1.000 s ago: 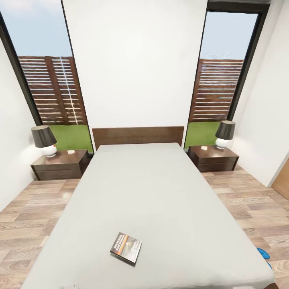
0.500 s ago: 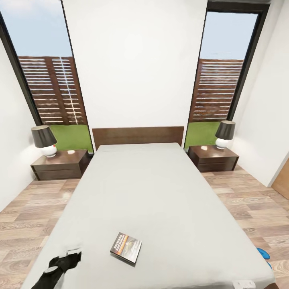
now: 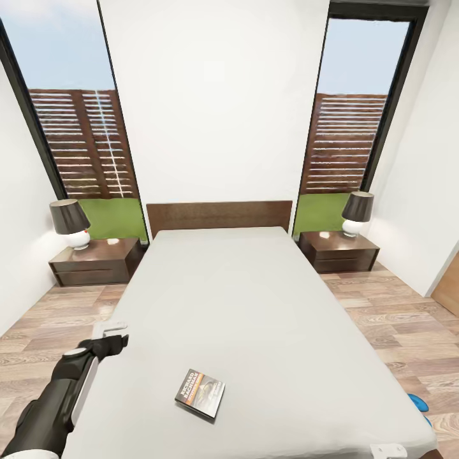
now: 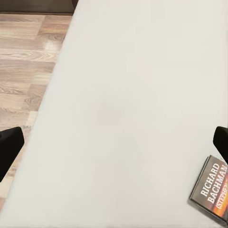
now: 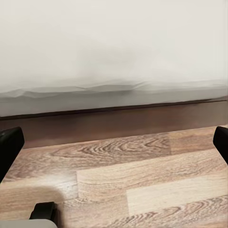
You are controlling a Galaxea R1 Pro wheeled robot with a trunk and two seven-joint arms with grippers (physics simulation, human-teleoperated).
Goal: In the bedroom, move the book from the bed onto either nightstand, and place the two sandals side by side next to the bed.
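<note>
The left tool (image 3: 109, 333) hovers spread over the bed's (image 3: 255, 299) left edge, likely to reach the book (image 3: 200, 393) near the foot edge. The right tool (image 5: 114, 137), also spread, hangs low facing the bed frame.

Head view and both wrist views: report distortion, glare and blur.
Head view: wide-angle, window frames lean outward; glossy highlights on both nightstands; flat light, faint shadows. Left wrist view: book lettering readable though soft, mattress nearly featureless. Right wrist view: floor grain soft, bed frame dark.
</note>
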